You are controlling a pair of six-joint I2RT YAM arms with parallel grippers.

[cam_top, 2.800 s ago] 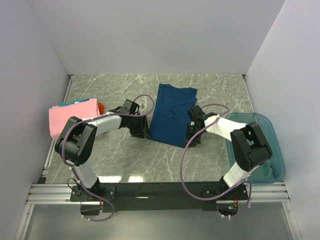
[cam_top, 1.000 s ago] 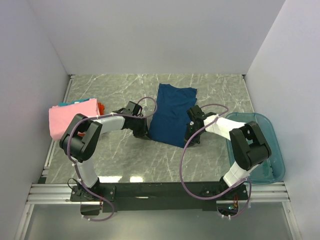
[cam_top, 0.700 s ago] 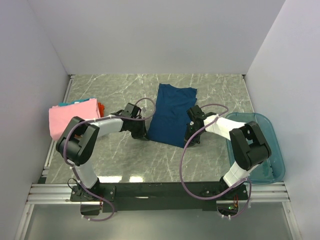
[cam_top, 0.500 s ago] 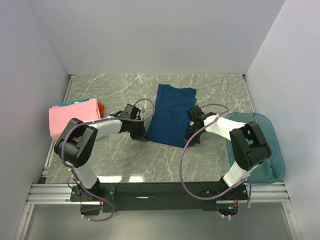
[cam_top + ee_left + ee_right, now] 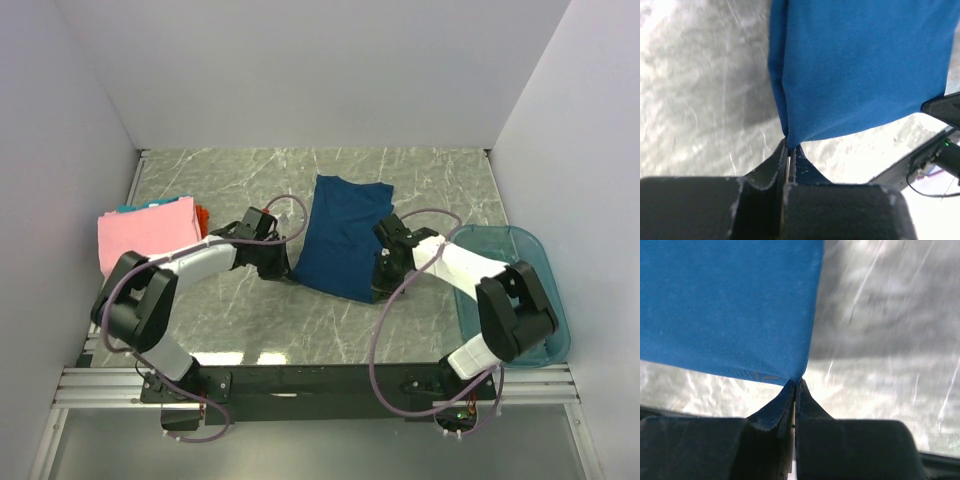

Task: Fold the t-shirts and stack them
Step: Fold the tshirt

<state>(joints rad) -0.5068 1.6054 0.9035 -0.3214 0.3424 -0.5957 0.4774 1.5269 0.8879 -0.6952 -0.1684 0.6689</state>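
Observation:
A dark navy-blue t-shirt [image 5: 340, 235] lies folded lengthwise in the middle of the marble table. My left gripper [image 5: 288, 272] is shut on its near left corner; in the left wrist view the blue cloth [image 5: 860, 70] runs up from the pinched tips [image 5: 789, 145]. My right gripper [image 5: 378, 291] is shut on its near right corner, with the cloth [image 5: 730, 305] hanging from the closed tips [image 5: 796, 384]. The near edge is lifted off the table. A folded pink t-shirt [image 5: 145, 232] tops a pile at the left, with orange [image 5: 202, 213] and teal [image 5: 128, 208] edges showing beneath.
A translucent teal plastic tub [image 5: 530, 300] stands at the right edge beside the right arm. White walls close in the table on three sides. A metal rail [image 5: 320, 382] runs along the near edge by the arm bases.
Both grippers have drawn the shirt's near edge a little toward the arm bases and lifted it. The right gripper has moved nearer and the left arm's elbow has swung left.

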